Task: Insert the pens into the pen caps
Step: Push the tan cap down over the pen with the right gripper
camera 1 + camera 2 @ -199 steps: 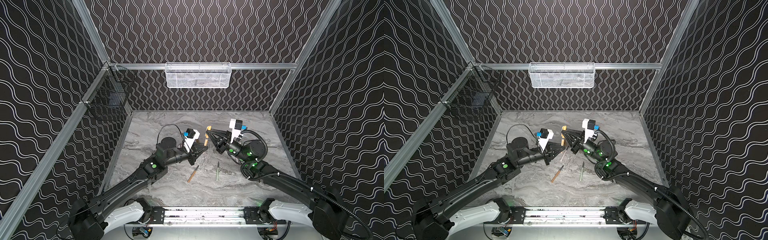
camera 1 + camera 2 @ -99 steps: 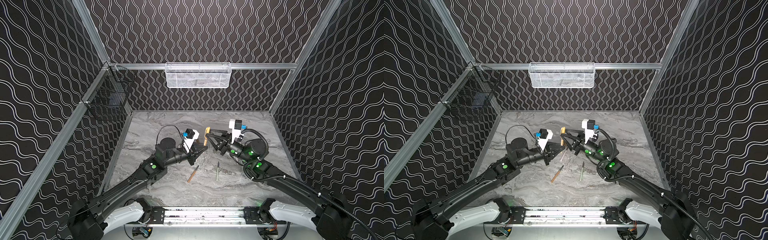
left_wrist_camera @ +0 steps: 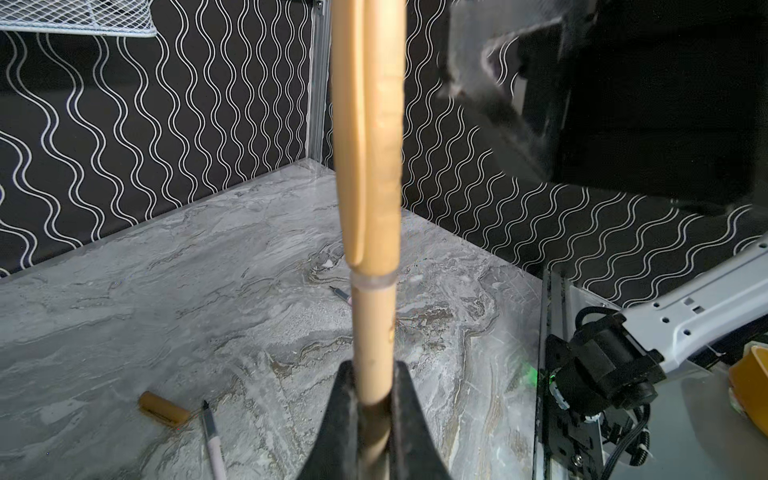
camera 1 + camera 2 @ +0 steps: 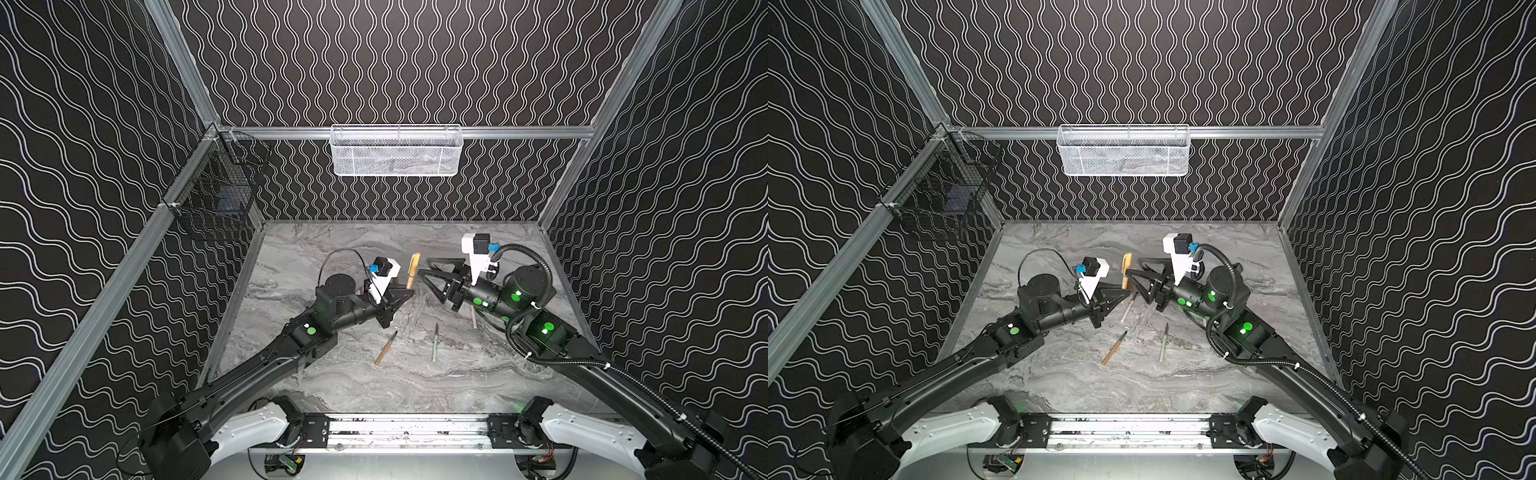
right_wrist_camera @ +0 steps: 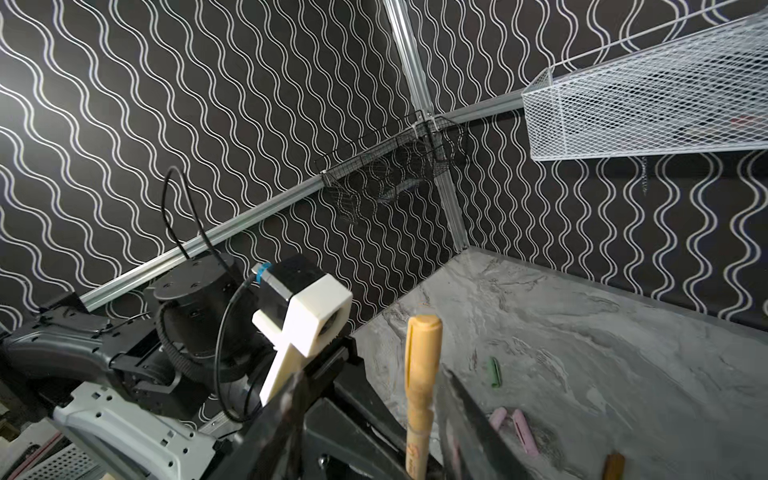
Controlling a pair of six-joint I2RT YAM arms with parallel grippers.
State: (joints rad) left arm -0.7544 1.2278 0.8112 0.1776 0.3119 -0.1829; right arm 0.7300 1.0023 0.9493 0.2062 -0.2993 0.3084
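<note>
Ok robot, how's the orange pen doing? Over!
Left gripper shut on orange pen, cap on. Right gripper open beside it. Spare tan pen and green pen on table, clear.

A: How much of the capped tan pen (image 3: 372, 208) shows from the left wrist?
B: Neither end — the cap runs past the picture's edge, and the barrel's foot is buried between the left gripper's fingers (image 3: 409, 415). The right gripper's fingers (image 3: 498, 104) are a dark smear.
A: And on the table (image 3: 124, 311)?
B: One pink pen (image 3: 214, 449) is cut by the edge; a second pen (image 3: 343, 294) shows only its tip behind the tan one. In a top view a pale pen (image 4: 473, 319) disappears under the right arm (image 4: 536, 328).
A: The baskets?
B: White basket (image 4: 395, 151), black wire basket (image 4: 220, 195) — contents too dim to name.
</note>
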